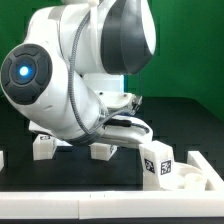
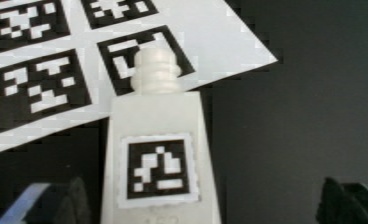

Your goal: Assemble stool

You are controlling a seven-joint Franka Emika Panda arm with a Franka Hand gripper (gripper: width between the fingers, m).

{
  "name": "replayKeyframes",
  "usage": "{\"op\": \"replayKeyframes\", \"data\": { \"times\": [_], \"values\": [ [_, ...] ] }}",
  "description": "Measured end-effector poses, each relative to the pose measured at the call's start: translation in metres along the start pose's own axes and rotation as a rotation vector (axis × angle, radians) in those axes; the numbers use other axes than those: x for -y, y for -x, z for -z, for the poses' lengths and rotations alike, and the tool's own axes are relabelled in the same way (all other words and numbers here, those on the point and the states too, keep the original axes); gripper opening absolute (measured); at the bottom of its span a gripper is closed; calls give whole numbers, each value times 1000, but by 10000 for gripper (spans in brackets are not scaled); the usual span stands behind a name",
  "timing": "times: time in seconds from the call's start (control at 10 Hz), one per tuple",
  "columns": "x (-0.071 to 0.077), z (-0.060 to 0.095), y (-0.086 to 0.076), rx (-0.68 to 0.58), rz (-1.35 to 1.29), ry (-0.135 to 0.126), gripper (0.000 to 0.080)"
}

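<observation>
The gripper (image 2: 200,197) is open wide. Its two dark fingers (image 2: 39,202) sit one on each side of a white stool leg (image 2: 158,112). There is a gap on both sides, so they do not touch it and hold nothing. The leg has a black-and-white tag on its side and a bumpy screw tip at one end. The tip end shows over the marker board (image 2: 225,35), and the rest of the leg shows over the dark worktop (image 2: 287,130).

In the exterior view the big white arm (image 1: 80,70) bends low over the worktop and hides the gripper. Two small white parts (image 1: 42,148) sit on the worktop below the arm, apart from each other. On the exterior view's right, a tagged leg (image 1: 158,163) stands on the round seat (image 1: 198,182).
</observation>
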State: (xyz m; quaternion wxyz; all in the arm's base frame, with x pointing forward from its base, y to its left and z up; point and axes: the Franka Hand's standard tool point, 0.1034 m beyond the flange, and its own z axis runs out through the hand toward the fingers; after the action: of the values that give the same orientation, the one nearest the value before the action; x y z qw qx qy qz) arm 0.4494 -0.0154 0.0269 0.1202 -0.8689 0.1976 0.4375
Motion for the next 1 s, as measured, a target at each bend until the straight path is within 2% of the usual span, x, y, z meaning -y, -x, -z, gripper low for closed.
{"op": "replayKeyframes", "data": {
  "times": [0.1, 0.2, 0.4, 0.5, 0.9, 1.0],
  "values": [
    [-1, -1, 0, 4, -3, -2, 649],
    [-7, -6, 0, 25, -19, -20, 649],
    [-14, -16, -2, 102, -56, -77, 649],
    [-15, -20, -1, 131, -87, -84, 649],
    [-8, -26, 0, 132, -81, -69, 649],
    [-9, -26, 0, 132, -81, -69, 524]
  ]
}}
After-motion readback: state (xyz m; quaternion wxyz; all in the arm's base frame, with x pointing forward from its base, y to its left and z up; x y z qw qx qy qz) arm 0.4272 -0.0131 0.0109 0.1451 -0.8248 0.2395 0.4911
